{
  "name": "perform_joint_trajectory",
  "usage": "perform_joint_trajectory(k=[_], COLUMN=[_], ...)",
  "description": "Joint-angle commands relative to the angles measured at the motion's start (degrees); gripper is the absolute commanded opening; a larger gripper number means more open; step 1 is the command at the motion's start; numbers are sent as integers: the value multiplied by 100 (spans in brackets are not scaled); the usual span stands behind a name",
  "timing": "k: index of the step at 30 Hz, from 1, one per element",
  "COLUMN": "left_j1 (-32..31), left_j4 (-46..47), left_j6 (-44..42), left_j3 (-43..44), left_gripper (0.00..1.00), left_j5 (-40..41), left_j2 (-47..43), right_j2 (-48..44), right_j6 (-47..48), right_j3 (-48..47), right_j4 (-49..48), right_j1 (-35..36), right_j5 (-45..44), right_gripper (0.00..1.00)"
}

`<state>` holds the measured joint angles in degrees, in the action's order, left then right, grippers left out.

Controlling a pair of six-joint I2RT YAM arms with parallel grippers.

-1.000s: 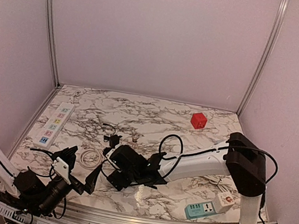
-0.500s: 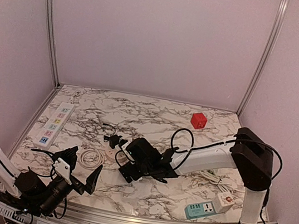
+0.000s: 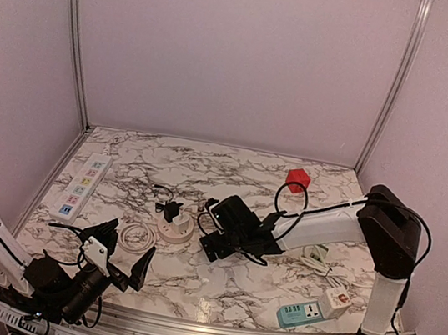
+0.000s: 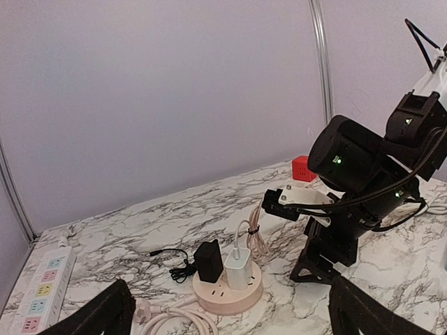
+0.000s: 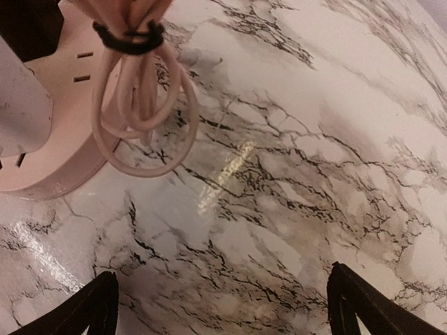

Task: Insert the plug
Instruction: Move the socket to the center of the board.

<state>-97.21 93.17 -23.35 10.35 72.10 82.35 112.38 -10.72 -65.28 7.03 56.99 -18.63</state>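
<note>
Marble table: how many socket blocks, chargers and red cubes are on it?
Socket blocks: 3 (long white strip, round hub, teal-and-white block)
Chargers on the round hub: 2 (black charger, white charger)
Red cube: 1
Total: 6
A small white item by the right arm is too hidden to count.

Marble table (image 3: 214, 288) with round socket hub (image 3: 174, 229), long power strip (image 3: 80, 186), red cube (image 3: 297, 179), teal socket block (image 3: 303, 313).

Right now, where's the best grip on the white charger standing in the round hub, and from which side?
Probably the upper body of the white charger, from above: it stands upright in the round hub, the black adapter crowds one side, and a cable bundle sits by the other.
</note>
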Motion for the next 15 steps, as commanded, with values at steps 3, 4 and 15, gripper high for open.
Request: perform_joint_trajectory(k=[3, 4, 15], left_j1=[32, 27, 28], left_j4=[794, 796, 797], left_j6=[-13, -11, -7], left_j3=[97, 106, 144], left_gripper=[99, 99, 99], left_j5=[67, 73, 79], left_j2=[31, 46, 92], right_j2=[-199, -253, -527], right_j6=[-13, -17, -50], right_j3=[224, 263, 622], right_j4=[729, 725, 468], right_j1=[-54, -63, -178], right_j5=[-388, -404, -390], right_gripper=[98, 98, 99])
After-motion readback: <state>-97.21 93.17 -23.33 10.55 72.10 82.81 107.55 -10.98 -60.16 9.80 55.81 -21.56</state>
